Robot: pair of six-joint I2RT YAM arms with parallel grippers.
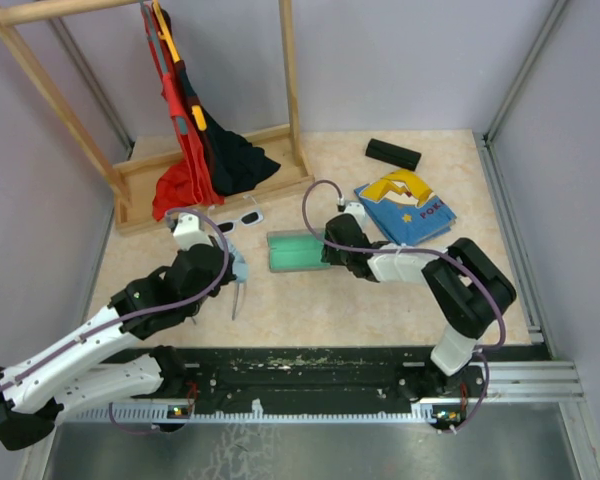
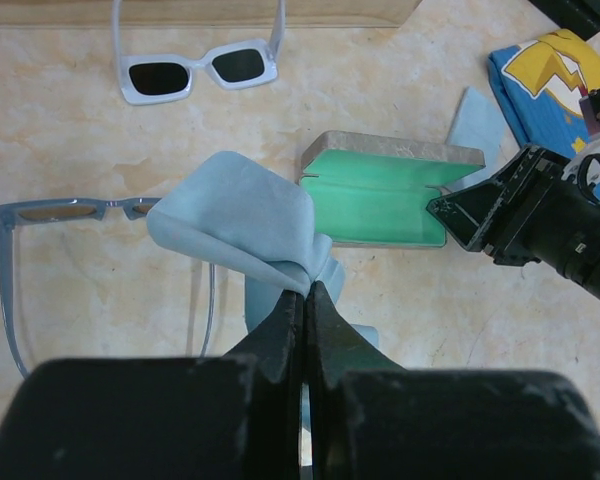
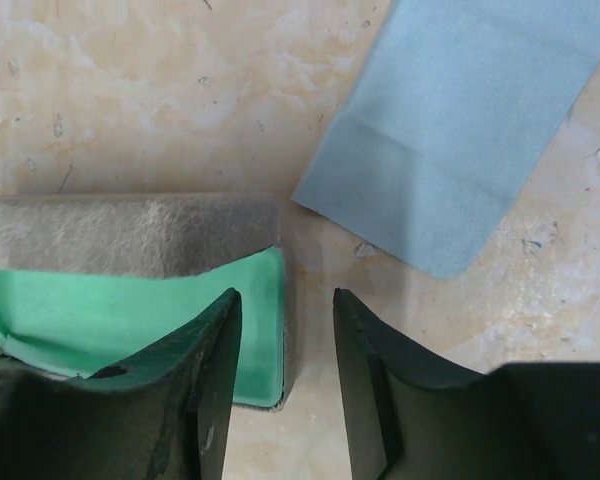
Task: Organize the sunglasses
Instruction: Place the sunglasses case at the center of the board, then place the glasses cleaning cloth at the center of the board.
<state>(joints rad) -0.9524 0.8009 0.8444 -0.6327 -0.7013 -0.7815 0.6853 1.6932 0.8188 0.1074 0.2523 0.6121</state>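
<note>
Two crosswise — white pair [image 2: 198, 71], grey pair [image 2: 80, 209], temples opposed.

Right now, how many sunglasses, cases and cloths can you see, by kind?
Sunglasses: 2, the white-framed pair and the thin grey-framed pair.
Cases: 2, the open green-lined case and the black case.
Light-blue cloths: 2, the held cloth pinched in the left gripper and the flat cloth beside the open case.
Total: 6.
</note>
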